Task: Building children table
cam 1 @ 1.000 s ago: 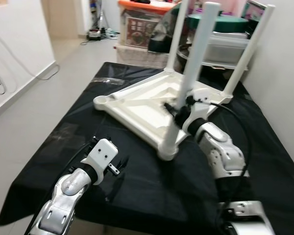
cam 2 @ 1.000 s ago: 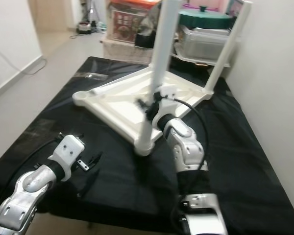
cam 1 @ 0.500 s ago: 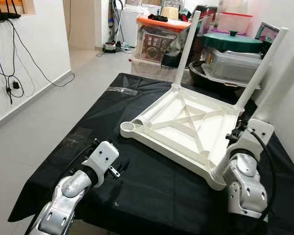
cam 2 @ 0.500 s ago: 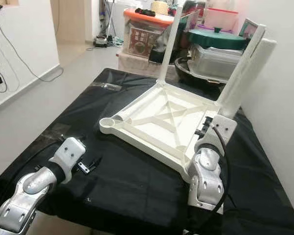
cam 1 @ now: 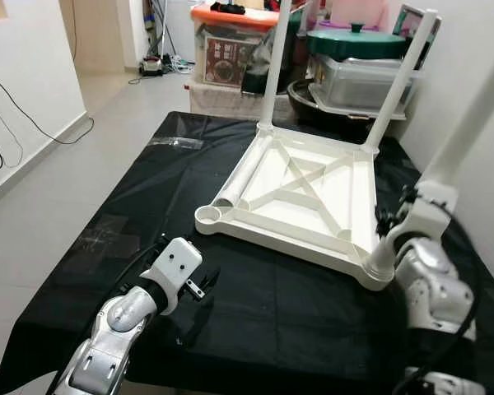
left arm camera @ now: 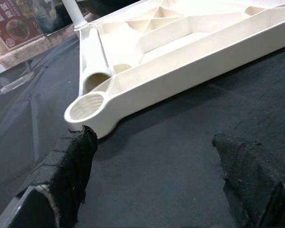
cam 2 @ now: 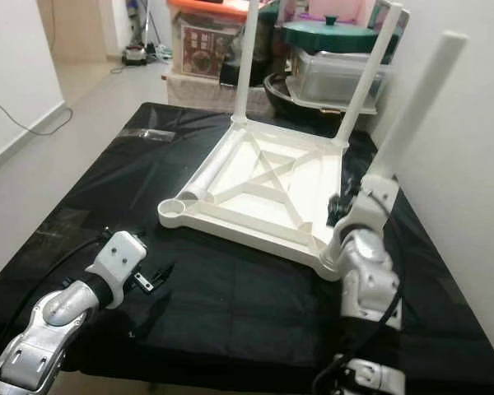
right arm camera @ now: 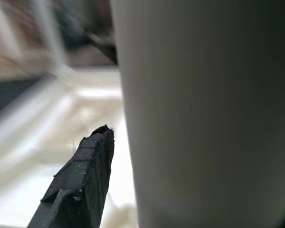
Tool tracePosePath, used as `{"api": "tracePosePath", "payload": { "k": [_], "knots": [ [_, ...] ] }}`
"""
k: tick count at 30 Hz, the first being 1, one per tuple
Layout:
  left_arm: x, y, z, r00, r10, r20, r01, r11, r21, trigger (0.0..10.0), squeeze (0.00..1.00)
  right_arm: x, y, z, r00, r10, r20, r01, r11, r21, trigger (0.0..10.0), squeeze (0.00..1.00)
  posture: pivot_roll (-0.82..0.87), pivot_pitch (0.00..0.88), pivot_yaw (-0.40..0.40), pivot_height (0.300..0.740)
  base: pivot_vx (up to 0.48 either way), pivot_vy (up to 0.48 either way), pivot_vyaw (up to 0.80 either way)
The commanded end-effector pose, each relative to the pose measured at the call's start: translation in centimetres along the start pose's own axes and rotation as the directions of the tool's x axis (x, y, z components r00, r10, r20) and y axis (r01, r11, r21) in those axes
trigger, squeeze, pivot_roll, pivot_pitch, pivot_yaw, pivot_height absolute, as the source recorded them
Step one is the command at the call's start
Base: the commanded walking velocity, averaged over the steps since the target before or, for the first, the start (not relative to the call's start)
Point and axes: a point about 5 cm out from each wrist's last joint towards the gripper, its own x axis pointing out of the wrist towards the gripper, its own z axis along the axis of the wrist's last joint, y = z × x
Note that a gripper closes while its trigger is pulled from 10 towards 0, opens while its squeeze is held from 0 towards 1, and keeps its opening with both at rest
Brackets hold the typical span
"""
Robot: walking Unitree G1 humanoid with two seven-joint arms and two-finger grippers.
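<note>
A white children's table top (cam 1: pixel 309 188) lies upside down on the black cloth (cam 1: pixel 296 313). Two white legs (cam 1: pixel 395 82) stand up from its far corners. My right gripper (cam 1: pixel 393 222) is shut on a third leg (cam 1: pixel 465 136), which rises tilted from the near right corner; in the right wrist view that leg (right arm camera: pixel 204 114) sits beside one finger (right arm camera: pixel 80 185). A fourth leg (cam 1: pixel 240 177) lies loose inside the frame along its left side. The near left socket (left arm camera: pixel 87 105) is bare. My left gripper (left arm camera: pixel 156 161) hovers open just in front of that socket, holding nothing.
Storage boxes (cam 1: pixel 230 45) and a green-lidded pot (cam 1: pixel 358 41) are stacked behind the far edge of the table. A white wall (cam 1: pixel 477 49) runs close along the right side. Tiled floor (cam 1: pixel 33 189) lies to the left, beyond the cloth's edge.
The camera has shifted. The table top has turned and slid across the cloth, with my right gripper still on the near right leg. My left arm has hardly moved.
</note>
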Motion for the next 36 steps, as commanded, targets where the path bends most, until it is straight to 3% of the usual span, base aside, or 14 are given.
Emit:
{"api": "tracePosePath", "payload": {
  "k": [1, 7, 10, 14, 16, 18, 19, 24, 25, 26, 27, 31, 33, 36],
  "knots": [
    [-0.1, -0.1, -0.1, 1.000, -0.002, -0.004, 0.002, 1.000, 0.002, 10.0, 0.00, 0.0, 1.8, 0.9, 0.986, 0.163, 0.046, -0.163, 0.987, 0.008, 10.0, 0.00, 0.05, 0.000, -0.120, 0.740, 0.000, 0.000, 0.00],
    [0.2, -0.2, -0.1, 1.000, -0.008, -0.001, 0.008, 1.000, 0.003, 10.0, 0.00, -2.2, 4.3, 1.9, 0.714, 0.698, 0.058, -0.694, 0.716, -0.076, 10.0, 0.00, 0.05, 0.000, -0.120, 0.740, 0.000, 0.000, 0.00],
    [0.4, -0.1, 0.0, 1.000, -0.003, 0.003, 0.003, 1.000, 0.009, 10.0, 0.00, -3.8, 7.4, -0.1, 0.467, 0.883, -0.043, -0.883, 0.463, -0.081, 10.0, 0.00, 0.08, 0.000, -0.136, 0.740, 0.000, 0.000, 0.00],
    [0.4, 0.0, 0.0, 1.000, 0.000, 0.004, 0.000, 1.000, 0.010, 10.0, 0.00, -4.2, 8.2, -0.6, 0.412, 0.909, -0.059, -0.910, 0.406, -0.084, 10.0, 0.00, 0.08, 0.000, -0.136, 0.740, 0.000, 0.000, 0.00],
    [0.3, 0.1, 0.0, 1.000, 0.004, 0.003, -0.004, 1.000, 0.011, 10.0, 0.00, -4.6, 9.0, -1.0, 0.363, 0.930, -0.063, -0.931, 0.359, -0.065, 7.3, 0.00, 0.09, 0.000, -0.142, 0.740, 0.000, 0.000, 0.00],
    [-0.2, 0.1, -0.2, 1.000, 0.010, -0.004, -0.009, 1.000, 0.012, 10.0, 0.00, -5.1, 10.3, -2.0, 0.320, 0.946, -0.058, -0.947, 0.320, -0.006, 0.0, 0.00, 0.09, 0.000, -0.145, 0.740, 0.000, 0.000, 0.00],
    [-0.3, 0.1, -0.2, 1.000, 0.011, -0.007, -0.011, 1.000, 0.012, 10.0, 0.00, -5.2, 10.6, -2.2, 0.313, 0.948, -0.056, -0.949, 0.314, 0.012, 0.0, 0.00, 0.09, 0.000, -0.145, 0.740, 0.000, 0.000, 0.00],
    [-0.5, 0.1, -0.3, 1.000, 0.008, -0.010, -0.008, 1.000, 0.011, 10.0, 0.00, -2.7, 9.5, -4.6, 0.685, 0.715, -0.141, -0.722, 0.692, 0.008, 0.0, 0.00, 0.08, 0.000, -0.128, 0.740, 0.000, 0.000, 0.00],
    [-0.4, 0.0, -0.3, 1.000, 0.003, -0.009, -0.002, 1.000, 0.011, 10.0, 0.00, -1.3, 7.2, -5.7, 0.867, 0.455, -0.202, -0.465, 0.885, -0.002, 0.0, 0.00, 0.07, 0.000, -0.122, 0.740, 0.000, 0.000, 0.00],
    [-0.4, 0.0, -0.3, 1.000, 0.003, -0.009, -0.002, 1.000, 0.011, 10.0, 0.00, -1.3, 7.2, -5.7, 0.867, 0.455, -0.202, -0.465, 0.885, -0.002, 0.0, 0.00, 0.07, 0.000, -0.122, 0.740, 0.000, 0.000, 0.00],
    [-0.3, 0.0, -0.3, 1.000, -0.002, -0.009, 0.002, 1.000, 0.011, 10.0, 0.00, -1.0, 3.5, -7.1, 0.959, 0.096, -0.267, -0.112, 0.993, -0.045, 0.0, 0.00, 0.06, 0.000, -0.117, 0.740, 0.000, 0.000, 0.00],
    [-0.2, -0.1, -0.3, 1.000, -0.006, -0.008, 0.006, 1.000, 0.011, 10.0, 0.00, -1.8, 0.6, -8.3, 0.938, -0.161, -0.306, 0.137, 0.986, -0.098, 0.0, 0.00, 0.05, 0.000, -0.114, 0.740, 0.000, 0.000, 0.00],
    [0.0, -0.1, -0.2, 1.000, -0.013, -0.006, 0.013, 1.000, 0.010, 10.0, 0.00, -5.1, -3.2, -9.9, 0.819, -0.477, -0.320, 0.426, 0.878, -0.219, 0.0, 0.00, 0.05, 0.000, -0.106, 0.740, 0.000, 0.000, 0.00],
    [0.1, -0.2, -0.2, 1.000, -0.017, -0.005, 0.017, 1.000, 0.010, 10.0, 0.00, -6.9, -3.5, -9.8, 0.796, -0.525, -0.301, 0.463, 0.849, -0.256, 0.0, 0.00, 0.04, 0.000, -0.101, 0.740, 0.000, 0.000, 0.00]
  ]
}}
